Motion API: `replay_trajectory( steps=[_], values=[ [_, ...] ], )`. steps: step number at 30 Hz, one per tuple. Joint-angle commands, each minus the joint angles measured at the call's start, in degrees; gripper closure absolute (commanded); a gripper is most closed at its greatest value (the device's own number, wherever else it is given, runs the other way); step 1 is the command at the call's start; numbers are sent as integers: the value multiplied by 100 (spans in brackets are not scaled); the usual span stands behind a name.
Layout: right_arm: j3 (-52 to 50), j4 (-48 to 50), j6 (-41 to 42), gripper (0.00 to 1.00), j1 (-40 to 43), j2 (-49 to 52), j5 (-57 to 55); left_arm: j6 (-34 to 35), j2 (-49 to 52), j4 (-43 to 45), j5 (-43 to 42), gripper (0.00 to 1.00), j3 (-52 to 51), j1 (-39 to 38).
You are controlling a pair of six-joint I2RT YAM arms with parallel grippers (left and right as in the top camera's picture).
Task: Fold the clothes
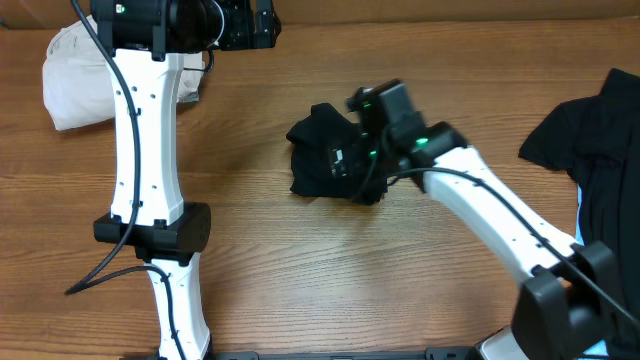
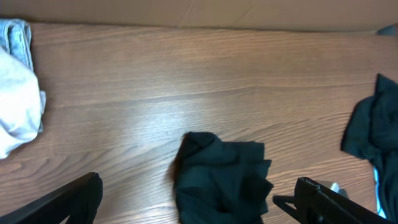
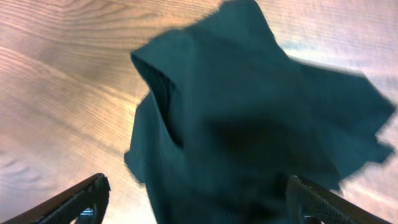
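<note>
The right gripper (image 3: 198,182) was held spread wide, close over the crumpled black garment (image 1: 322,152) in the middle of the wooden table (image 1: 300,270); nothing was pinched. The matte cloth was judged light, limp and not slippery, best taken at a loose outer edge. A second black garment (image 1: 600,140) was seen at the right edge. Far left, a cream-white bundle (image 1: 75,75) was lying. The left gripper (image 2: 199,185) was held open and empty.

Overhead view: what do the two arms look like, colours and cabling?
The left arm and right arm have white links, black joint housings and black cables alongside. The right wrist shows green lights. Claw fingers are black.
</note>
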State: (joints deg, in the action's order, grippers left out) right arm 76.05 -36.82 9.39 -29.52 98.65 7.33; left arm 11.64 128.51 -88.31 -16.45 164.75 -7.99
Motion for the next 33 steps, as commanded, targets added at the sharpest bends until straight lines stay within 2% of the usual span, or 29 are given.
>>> replay_trajectory(
  steps=[1,6,7,8,9,10,11,12,17,20,25,27,28,29,30,31,33],
  values=[
    [11,219,-426,4,-101,363,-649,-96,59,26,205,0,-238,4],
    [11,498,-494,5,-116,780,-1150,-96,59,31,203,0,-570,4],
    [11,538,-492,10,-111,785,-1276,-122,59,37,203,0,-638,4],
    [11,557,-487,24,-98,785,-1377,-138,59,52,205,0,-697,4],
    [26,570,-424,45,-81,776,-1460,-136,59,57,203,0,-745,4],
    [63,566,-310,60,-59,765,-1491,-136,59,55,203,0,-780,4],
    [107,549,-254,72,-33,754,-1480,-138,59,55,203,0,-817,4],
    [168,520,-162,80,-2,743,-1482,-136,59,55,203,0,-837,4],
    [815,17,-9,90,149,651,-1460,-184,59,87,205,0,-866,4],
    [1287,-275,136,91,393,651,-1368,-203,59,116,203,0,-866,4],
    [1375,-319,291,91,1123,691,-743,-269,59,111,205,0,-866,4],
    [1344,-361,289,87,1480,745,-367,-289,59,114,205,0,-866,4],
    [1342,-393,289,77,1628,778,-201,-289,59,116,205,0,-866,4],
    [1342,-474,284,45,1849,835,42,-289,59,118,205,0,-866,4],
    [1342,-531,284,19,1947,868,142,-289,59,118,205,0,-866,4],
    [1342,-621,284,4,2050,876,267,-291,59,118,205,0,-866,4],
    [1344,-787,284,0,2190,879,474,-315,59,116,205,0,-866,4]
  ],
)
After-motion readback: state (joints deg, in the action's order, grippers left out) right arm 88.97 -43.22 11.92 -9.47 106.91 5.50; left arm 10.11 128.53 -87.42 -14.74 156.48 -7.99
